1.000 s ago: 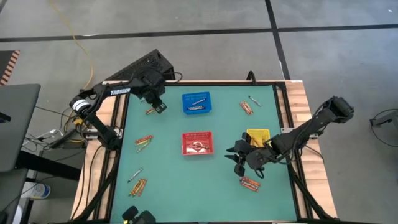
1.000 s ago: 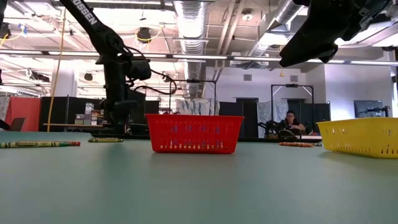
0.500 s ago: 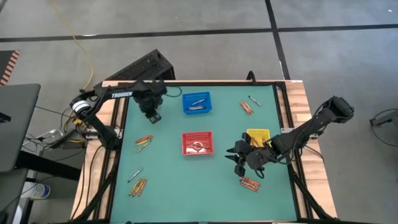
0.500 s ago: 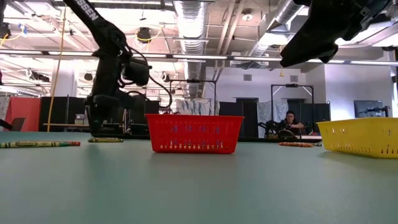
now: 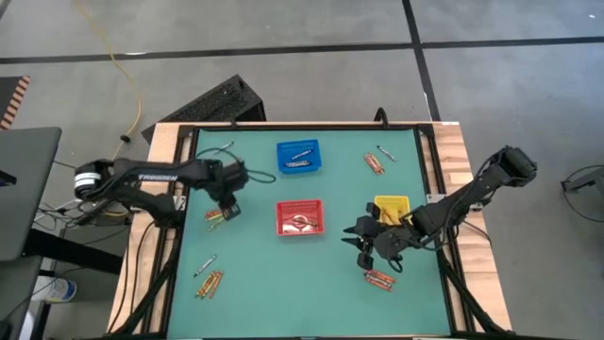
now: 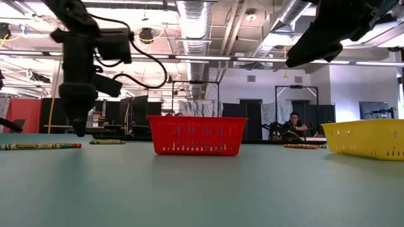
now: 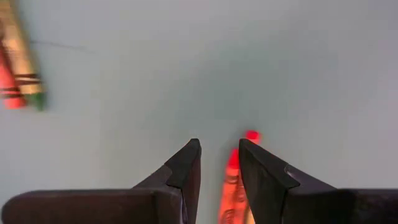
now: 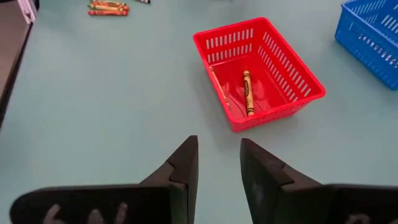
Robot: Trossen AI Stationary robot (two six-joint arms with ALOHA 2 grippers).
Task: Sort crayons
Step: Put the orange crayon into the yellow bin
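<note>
Crayons lie in small groups on the green table: one group left of the red basket, others at the near left, far right and near right. My left gripper points down just above the table beside the first group, fingers open a little. In the left wrist view, red-orange crayons lie on the table under its gap; I see no touch. My right gripper hangs open and empty between the red basket and the yellow one.
A blue basket holding grey crayons stands at the far middle. Two crayons lie in the red basket. One grey crayon lies at the far left. A raised black rim frames the table. A person sits in the room beyond.
My left gripper has swung from beside the blue basket toward the table's near edge, staying low, and now hangs by the crayon group left of the red basket. Its wrist has rolled a little. Its finger gap looks the same.
</note>
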